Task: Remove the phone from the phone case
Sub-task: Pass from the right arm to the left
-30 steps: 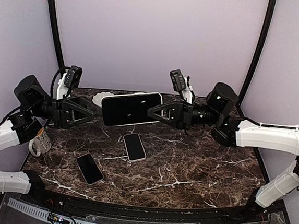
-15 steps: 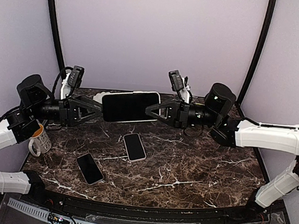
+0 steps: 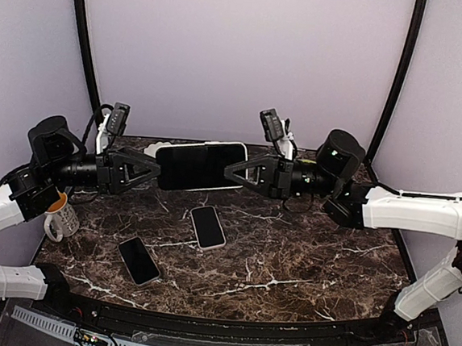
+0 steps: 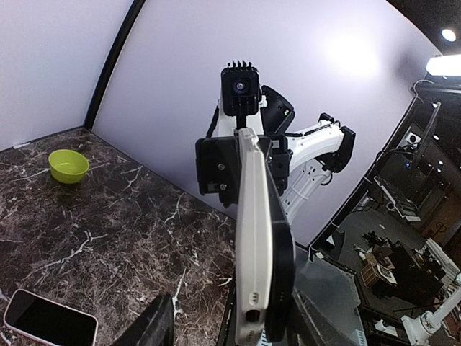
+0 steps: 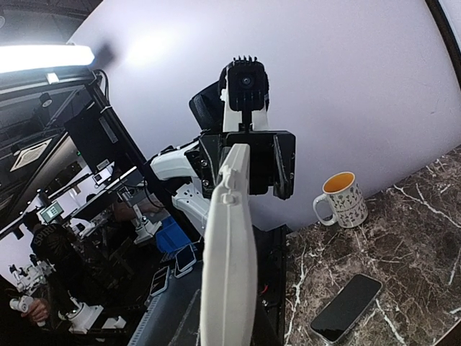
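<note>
Phone (image 3: 201,165) — midair, one short end pinched by right claw, left claw (image 3: 155,169) open at the other.

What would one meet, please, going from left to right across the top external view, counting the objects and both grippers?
Mug → left gripper → black phone → cased phone → white-edged phone → right gripper.

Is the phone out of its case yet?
Still in. The phone hangs in the air between both end effectors, its dark body seated in the white case with the case edge wrapped around it.
</note>
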Available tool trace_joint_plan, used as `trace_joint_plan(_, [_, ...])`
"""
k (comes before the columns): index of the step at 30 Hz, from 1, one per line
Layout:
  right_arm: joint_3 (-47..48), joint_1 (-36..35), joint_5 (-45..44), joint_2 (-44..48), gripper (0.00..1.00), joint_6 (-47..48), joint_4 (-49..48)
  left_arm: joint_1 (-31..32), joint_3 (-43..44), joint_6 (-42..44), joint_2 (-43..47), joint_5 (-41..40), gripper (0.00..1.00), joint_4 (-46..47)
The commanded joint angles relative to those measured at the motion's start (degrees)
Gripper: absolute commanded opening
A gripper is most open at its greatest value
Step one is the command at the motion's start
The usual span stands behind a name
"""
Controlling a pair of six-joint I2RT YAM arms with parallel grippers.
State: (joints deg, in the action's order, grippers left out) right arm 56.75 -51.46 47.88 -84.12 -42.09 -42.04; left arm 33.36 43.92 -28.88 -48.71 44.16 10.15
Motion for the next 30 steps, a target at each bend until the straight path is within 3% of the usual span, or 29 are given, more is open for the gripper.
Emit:
trace_joint_plan(1, [2.09,-2.06,0.20,1.66,0.00,3.16,-1.95,-0.41,0.40,0.14,0.00,-0.69,0.55,-0.16])
trace_joint_plan(6, [3.76,-1.83,-11.05,3.79,0.00,13.88,13.37,-0.42,2.09,2.94,3.73,-1.19,0.57,-4.48])
trace_joint_plan(10, [1.58,-1.45,-15.34,6.39,0.00,20.69,16.39,-0.41,4.32,7.31,6.10,-4.27,0.58,-12.76])
trace_joint_plan(21, [-5.74,-2.70,-21.17,13.83,0.00,49.75,20.47,-0.34,5.41,24.09,8.07,0.37,0.58,-28.32])
trace_joint_plan(26, [-1.77,-2.83,-17.05,11.88,0.00,58.81,28.96,-0.24,3.08,31.76,9.93,0.92,0.53,-27.67])
trace_joint_plan(30, [-0.76,-4.24,-14.30,11.17,0.00,67.51,31.63,0.19,-3.24,38.80,13.93,3.62,0.42,-21.04])
